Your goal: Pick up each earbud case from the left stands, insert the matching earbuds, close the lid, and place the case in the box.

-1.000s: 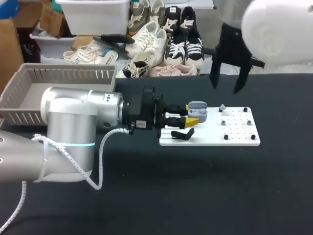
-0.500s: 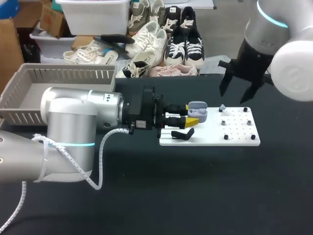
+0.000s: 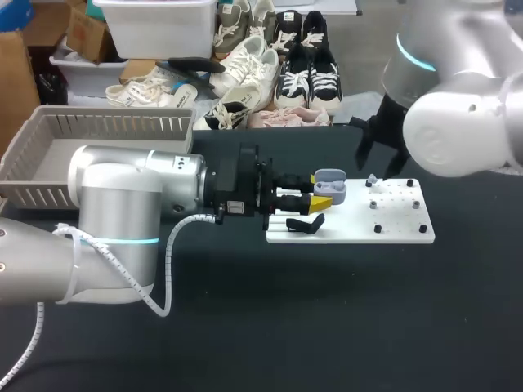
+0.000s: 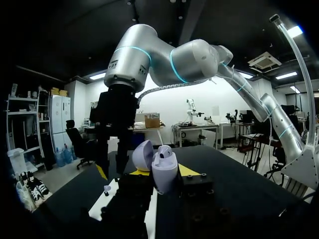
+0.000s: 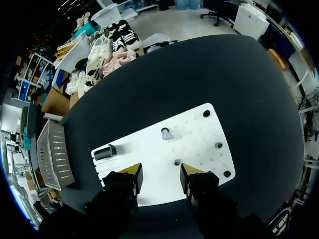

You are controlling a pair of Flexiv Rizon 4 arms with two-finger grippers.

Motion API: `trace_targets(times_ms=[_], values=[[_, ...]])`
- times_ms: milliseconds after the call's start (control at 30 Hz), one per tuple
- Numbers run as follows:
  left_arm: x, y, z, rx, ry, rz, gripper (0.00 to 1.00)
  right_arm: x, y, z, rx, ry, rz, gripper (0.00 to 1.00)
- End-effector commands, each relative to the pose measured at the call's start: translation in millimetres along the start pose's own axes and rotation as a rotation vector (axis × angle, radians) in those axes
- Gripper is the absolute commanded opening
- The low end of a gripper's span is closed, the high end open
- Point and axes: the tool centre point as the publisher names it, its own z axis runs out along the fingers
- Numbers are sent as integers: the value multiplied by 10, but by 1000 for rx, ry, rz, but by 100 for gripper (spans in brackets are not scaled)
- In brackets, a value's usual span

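- Jaws of the left gripper [image 3: 320, 189] are clamped on the earbud case [image 3: 331, 186], one yellow tip on either side. It sits just right of centre frame in the head view, over the left end of the white board [image 3: 400, 235].
- The case's lid [image 4: 143, 155] is tipped back and open. Something rounded sits in the mouth; I cannot tell whether it is an earbud.
- Right gripper [image 3: 382, 159] has its fingers apart and holds nothing. It hangs over the board's upper edge, right of centre.
- A loose earbud [image 3: 372, 180] stands on the board, just right of the case and just below the right gripper in frame.
- In the right wrist view, that earbud [image 5: 165, 133] lies ahead of the fingers, roughly in line with the gap between them.
- Judgement: the right arm is nearer, and a straight descent along its fingers should bracket the earbud. The earbud is too small to tell its long axis.
- The box [image 3: 98, 122] is at the upper left, well apart from the case.
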Motion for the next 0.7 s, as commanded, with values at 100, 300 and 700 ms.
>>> trace_targets(times_ms=[100,300,700], values=[[1,-14,2,-5,-1,2,0,-112,6,181,-12,2,12,47],[1,-14,2,-5,-1,2,0,-160,-69,204,-39,-23,34,47],[1,-14,2,-5,-1,2,0,-155,-177,303,-55,-32,41,47]])
